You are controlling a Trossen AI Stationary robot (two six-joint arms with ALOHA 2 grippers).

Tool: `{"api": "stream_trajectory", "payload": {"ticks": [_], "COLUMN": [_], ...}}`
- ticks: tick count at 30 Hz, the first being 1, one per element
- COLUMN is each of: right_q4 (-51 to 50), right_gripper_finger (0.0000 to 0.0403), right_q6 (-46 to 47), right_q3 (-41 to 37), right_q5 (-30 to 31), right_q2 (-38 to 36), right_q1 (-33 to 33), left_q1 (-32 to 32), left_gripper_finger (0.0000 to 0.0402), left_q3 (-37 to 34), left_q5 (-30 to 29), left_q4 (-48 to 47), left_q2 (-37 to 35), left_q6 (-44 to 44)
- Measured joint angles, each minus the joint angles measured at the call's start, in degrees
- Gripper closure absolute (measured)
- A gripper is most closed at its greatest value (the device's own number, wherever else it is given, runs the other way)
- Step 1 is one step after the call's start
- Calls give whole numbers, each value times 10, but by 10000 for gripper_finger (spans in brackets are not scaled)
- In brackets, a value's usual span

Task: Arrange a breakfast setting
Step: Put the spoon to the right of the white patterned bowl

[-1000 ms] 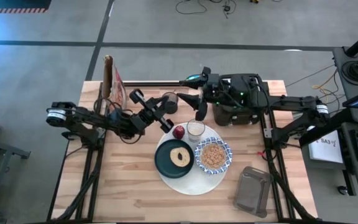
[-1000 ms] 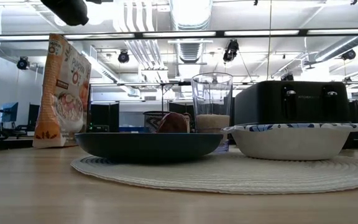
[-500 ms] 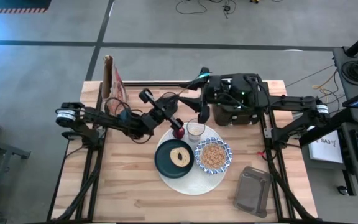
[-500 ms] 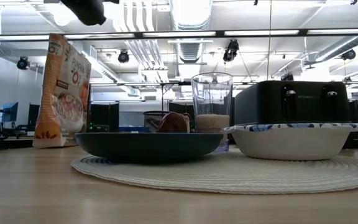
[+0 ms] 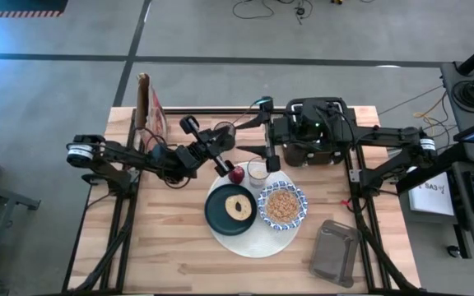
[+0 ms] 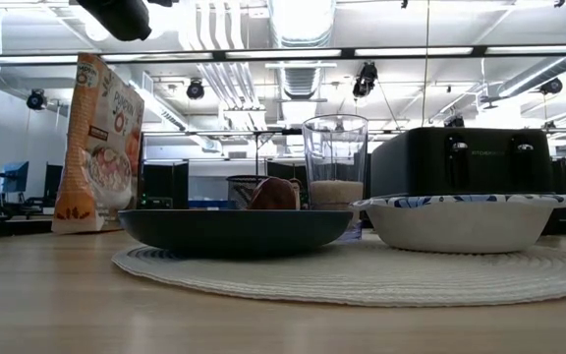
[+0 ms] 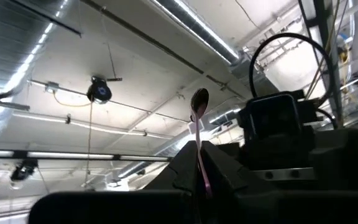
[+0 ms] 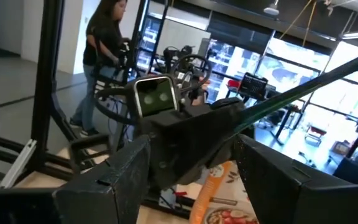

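Observation:
On the round white mat [image 5: 249,240] sit the dark green plate [image 5: 219,215] with the bagel [image 5: 239,205], the patterned bowl [image 5: 283,205] with cereal, the clear glass [image 5: 258,171] and the red apple [image 5: 236,174]. My left gripper [image 5: 220,161] is above the table just left of the apple, tipped upward and shut on the spoon [image 7: 199,109]. My right gripper [image 5: 266,144] is open and empty, above the mat's far edge in front of the toaster [image 5: 311,140]. My left gripper pinches the spoon's handle [image 7: 200,163] between its two fingers. The spoon lies along the fingers, and its bowl end [image 7: 199,99] sticks out past the fingertips toward the ceiling. The spoon is lifted clear of the table.
A cereal bag [image 5: 148,107] stands at the far left edge; it also shows in the low view [image 6: 96,147]. A dark cup [image 5: 225,131] stands behind the apple. A grey tray [image 5: 334,251] lies at the near right. A person walks in the room beyond [image 8: 104,56].
My left gripper, still holding the spoon, has swung slightly toward the table's right edge and then come back to the left. My right gripper has shifted slightly toward the table's near side and turned.

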Motion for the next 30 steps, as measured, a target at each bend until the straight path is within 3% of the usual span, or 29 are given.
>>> {"api": "stream_trajectory", "payload": {"ticks": [12,23,30], "right_q4": [-6,15,23], "right_gripper_finger": [188,188,188], "right_q6": [8,33,33], "right_q3": [4,21,22], "right_q5": [1,-84,-101], "right_q2": [-10,-15,-15], "right_q1": [-17,-16,-15], "left_q1": [-1,-1,0], "left_gripper_finger": [401,401,401], "left_q3": [-8,-15,-15], "left_q5": [57,100,124], "left_q4": [0,-1,0], "left_q2": [-12,-12,-10], "left_q6": [-43,-125,-154]}}
